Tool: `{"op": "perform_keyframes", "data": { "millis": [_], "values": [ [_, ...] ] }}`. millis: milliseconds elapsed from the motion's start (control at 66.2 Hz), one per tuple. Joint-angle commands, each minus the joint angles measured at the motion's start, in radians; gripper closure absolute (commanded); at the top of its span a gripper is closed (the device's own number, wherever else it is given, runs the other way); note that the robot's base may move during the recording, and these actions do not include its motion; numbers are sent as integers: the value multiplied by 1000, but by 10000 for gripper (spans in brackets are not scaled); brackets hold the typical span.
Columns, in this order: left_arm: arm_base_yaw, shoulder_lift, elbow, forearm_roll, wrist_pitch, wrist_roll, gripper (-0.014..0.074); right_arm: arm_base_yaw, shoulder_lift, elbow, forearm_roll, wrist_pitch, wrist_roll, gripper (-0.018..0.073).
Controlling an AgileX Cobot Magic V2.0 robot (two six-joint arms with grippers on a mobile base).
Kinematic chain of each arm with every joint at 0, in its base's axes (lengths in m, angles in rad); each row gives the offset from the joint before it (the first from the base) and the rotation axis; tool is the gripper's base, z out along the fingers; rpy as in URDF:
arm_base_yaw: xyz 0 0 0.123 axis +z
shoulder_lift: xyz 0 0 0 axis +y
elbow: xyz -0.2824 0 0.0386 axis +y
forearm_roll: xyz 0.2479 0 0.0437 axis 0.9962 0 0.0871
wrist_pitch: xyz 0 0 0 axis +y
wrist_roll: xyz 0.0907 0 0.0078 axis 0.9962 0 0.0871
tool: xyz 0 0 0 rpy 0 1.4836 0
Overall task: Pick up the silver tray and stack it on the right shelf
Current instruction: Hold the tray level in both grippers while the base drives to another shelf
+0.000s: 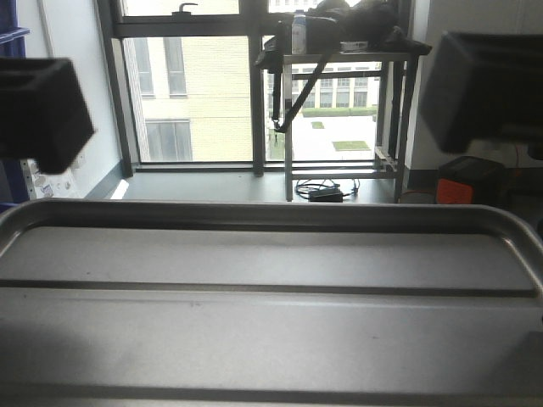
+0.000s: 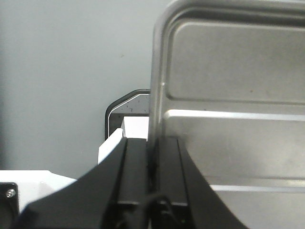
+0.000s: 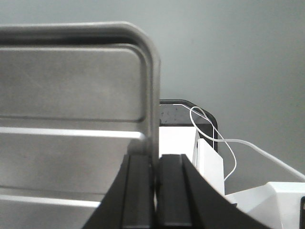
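The silver tray [image 1: 271, 280] fills the lower half of the front view, held level and close to the camera, its two long ridges running across its floor. In the left wrist view, my left gripper [image 2: 153, 139] is shut on the left rim of the tray [image 2: 228, 95]. My right gripper [image 3: 156, 155] is likewise shut on the right rim of the tray [image 3: 71, 95]. Both arms show as dark blurred blocks in the front view, the left arm [image 1: 38, 110] and the right arm [image 1: 488, 89] above the tray's ends. The right shelf is out of view.
Beyond the tray is a large window with a metal stand [image 1: 344, 59] carrying dark gear. An orange-and-black box [image 1: 465, 180] and cables [image 1: 327, 191] lie on the floor. Below the grippers are grey floor, white robot parts [image 2: 138, 126] and a white cable [image 3: 209, 124].
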Motion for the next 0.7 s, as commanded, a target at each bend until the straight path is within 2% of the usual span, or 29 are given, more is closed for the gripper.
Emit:
{"op": "perform_keyframes", "data": {
  "millis": [0,680],
  "values": [
    [-7,-26,-22,34,162,-8,694,-5,-22,-21,-42,25,-6,487],
    [-7,-26,-22,36,162,-8,694,-5,-22,-21,-42,25,-6,487]
  ]
}}
